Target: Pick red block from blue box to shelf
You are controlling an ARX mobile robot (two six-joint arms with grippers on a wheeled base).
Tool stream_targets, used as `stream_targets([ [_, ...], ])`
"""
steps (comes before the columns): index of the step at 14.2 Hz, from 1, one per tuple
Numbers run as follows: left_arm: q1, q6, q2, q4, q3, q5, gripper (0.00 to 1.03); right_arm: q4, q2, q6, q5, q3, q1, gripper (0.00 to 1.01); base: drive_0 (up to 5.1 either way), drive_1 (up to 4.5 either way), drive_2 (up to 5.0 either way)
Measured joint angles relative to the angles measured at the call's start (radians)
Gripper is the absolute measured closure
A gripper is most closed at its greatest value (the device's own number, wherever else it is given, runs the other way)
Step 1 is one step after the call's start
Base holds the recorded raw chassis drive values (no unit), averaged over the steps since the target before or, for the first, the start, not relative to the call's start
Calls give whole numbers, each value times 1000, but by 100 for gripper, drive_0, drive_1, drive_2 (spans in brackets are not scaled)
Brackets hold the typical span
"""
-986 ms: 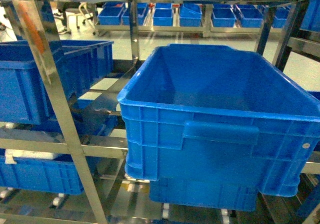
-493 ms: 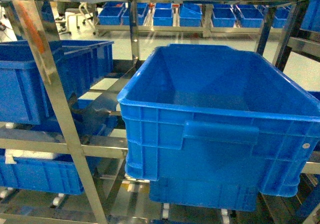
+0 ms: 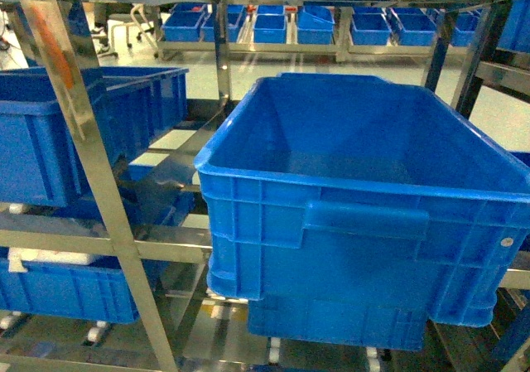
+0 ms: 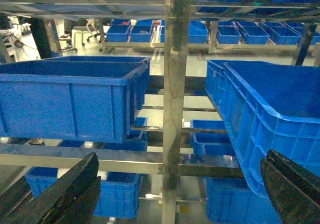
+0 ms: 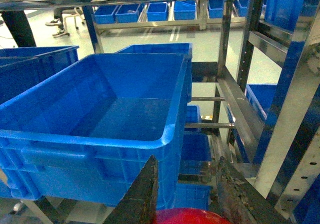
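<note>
- Right gripper (image 5: 186, 159), seen from its wrist camera: two dark, scuffed fingers (image 5: 145, 189) rise from the bottom edge with a narrow gap between them.
- Red block (image 5: 186, 217): only a glossy, rounded red top shows at the very bottom edge, filling the gap between those fingers. They appear clamped on it.
- Left gripper (image 4: 181, 156), seen from its wrist camera: two matte black fingers (image 4: 70, 189) sit in the bottom corners, spread wide apart, holding nothing and touching nothing.
- Shelf (image 3: 83, 140): shiny steel rack with slim square uprights and flat rails in several open tiers. One upright on the right of the right wrist view has a row of small holes.
- Crate (image 3: 364, 223): large, deep, bright blue plastic, with ribbed walls, a thick rolled rim and a moulded handle on the near side. It rests on a tier straight ahead, and its smooth inside shows nothing in it.
- More crates (image 3: 50, 132) of the same kind sit on the tiers to the left and below.
- Floor (image 3: 199, 70): pale and glossy, seen through the rack.
- Far crates (image 3: 273, 24): a row of smaller blue ones on another rack at the back of the room.
- The robot faces the rack closely in all three views.
</note>
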State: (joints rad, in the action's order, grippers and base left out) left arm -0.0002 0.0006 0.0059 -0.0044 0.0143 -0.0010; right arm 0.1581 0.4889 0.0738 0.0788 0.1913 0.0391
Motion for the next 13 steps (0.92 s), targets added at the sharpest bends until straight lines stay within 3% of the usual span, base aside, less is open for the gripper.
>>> stream_targets([
  [13,0,0,0,0,0,0,5,0,0,0,0,0,0,73,0,0,0],
])
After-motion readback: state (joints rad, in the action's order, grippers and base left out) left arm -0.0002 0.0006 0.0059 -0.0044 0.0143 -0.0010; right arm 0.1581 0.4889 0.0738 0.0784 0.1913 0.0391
